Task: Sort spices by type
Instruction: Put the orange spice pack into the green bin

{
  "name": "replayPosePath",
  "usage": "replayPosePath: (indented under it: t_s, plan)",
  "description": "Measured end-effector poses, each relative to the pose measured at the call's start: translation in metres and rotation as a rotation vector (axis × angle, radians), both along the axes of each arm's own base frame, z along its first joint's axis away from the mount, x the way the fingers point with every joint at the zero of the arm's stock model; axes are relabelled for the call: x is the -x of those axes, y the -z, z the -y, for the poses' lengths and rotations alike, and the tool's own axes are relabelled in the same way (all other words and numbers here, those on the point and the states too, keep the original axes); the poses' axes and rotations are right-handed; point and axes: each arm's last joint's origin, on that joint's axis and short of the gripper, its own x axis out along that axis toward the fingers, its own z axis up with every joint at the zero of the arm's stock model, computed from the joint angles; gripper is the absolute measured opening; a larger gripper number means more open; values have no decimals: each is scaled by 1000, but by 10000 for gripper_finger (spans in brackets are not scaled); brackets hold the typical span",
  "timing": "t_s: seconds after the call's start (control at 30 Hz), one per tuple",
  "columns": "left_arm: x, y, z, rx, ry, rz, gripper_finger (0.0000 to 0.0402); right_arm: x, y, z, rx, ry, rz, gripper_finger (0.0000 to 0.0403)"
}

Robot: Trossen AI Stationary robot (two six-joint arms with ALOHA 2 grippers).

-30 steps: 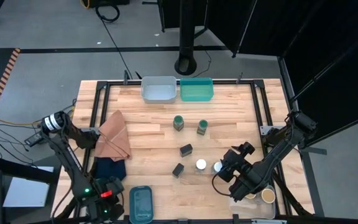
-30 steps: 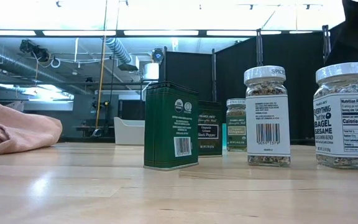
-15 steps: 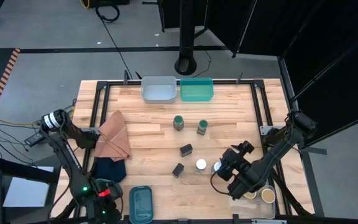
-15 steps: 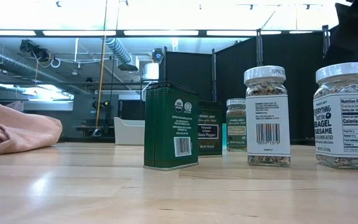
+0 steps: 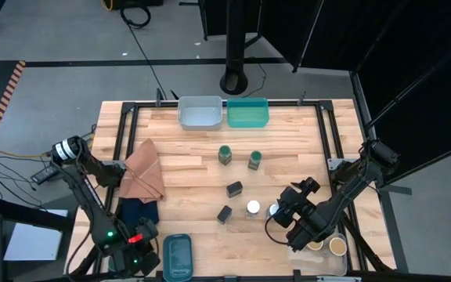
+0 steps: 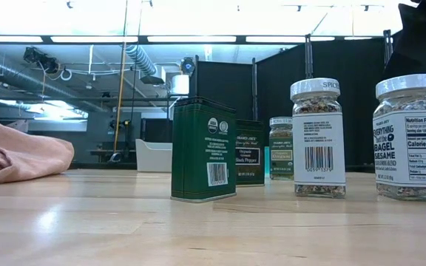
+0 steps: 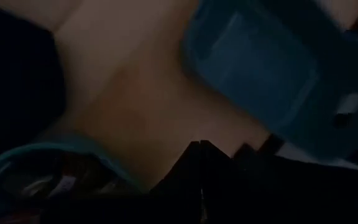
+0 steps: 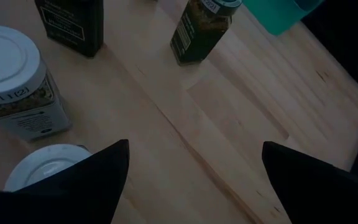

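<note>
Two green-lidded jars (image 5: 225, 154) (image 5: 254, 160) stand mid-table, with two small black boxes (image 5: 234, 188) (image 5: 224, 213) nearer. Two white-lidded jars (image 5: 253, 207) (image 5: 274, 210) stand beside them; they also show in the low view (image 6: 318, 137) (image 6: 416, 137). My right gripper (image 5: 282, 213) hovers open over the right-hand white-lidded jar; in the right wrist view (image 8: 194, 152) that jar's lid (image 8: 42, 171) lies beside one finger, untouched. Two tan-topped jars (image 5: 337, 246) sit at the near right corner. My left gripper (image 5: 135, 252) (image 7: 201, 144) is moving, shut, at the near left edge.
A grey bin (image 5: 200, 111) and a green bin (image 5: 247, 112) stand at the far edge. A brown cloth (image 5: 143, 172) and a dark blue cloth (image 5: 138, 210) lie on the left. A teal bin (image 5: 177, 256) sits at the near edge, by my left gripper. Bare wood lies right of the green-lidded jars.
My right gripper has stayed still and still covers part of the right-hand white-lidded jar's lid. The jars and boxes have stayed where they were.
</note>
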Motion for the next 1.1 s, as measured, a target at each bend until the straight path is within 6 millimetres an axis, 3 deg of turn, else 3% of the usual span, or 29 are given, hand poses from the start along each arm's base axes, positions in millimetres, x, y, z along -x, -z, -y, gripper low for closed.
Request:
replayPosePath:
  t_s: [0.23, 1.1]
  plan:
    - [2, 16, -1, 66, 42, -57, 0, 0, 0, 0, 7, -19, -15, 374]
    - [8, 16, 2, 145, 97, -191, 0, 0, 0, 0, 9, -19, -18, 374]
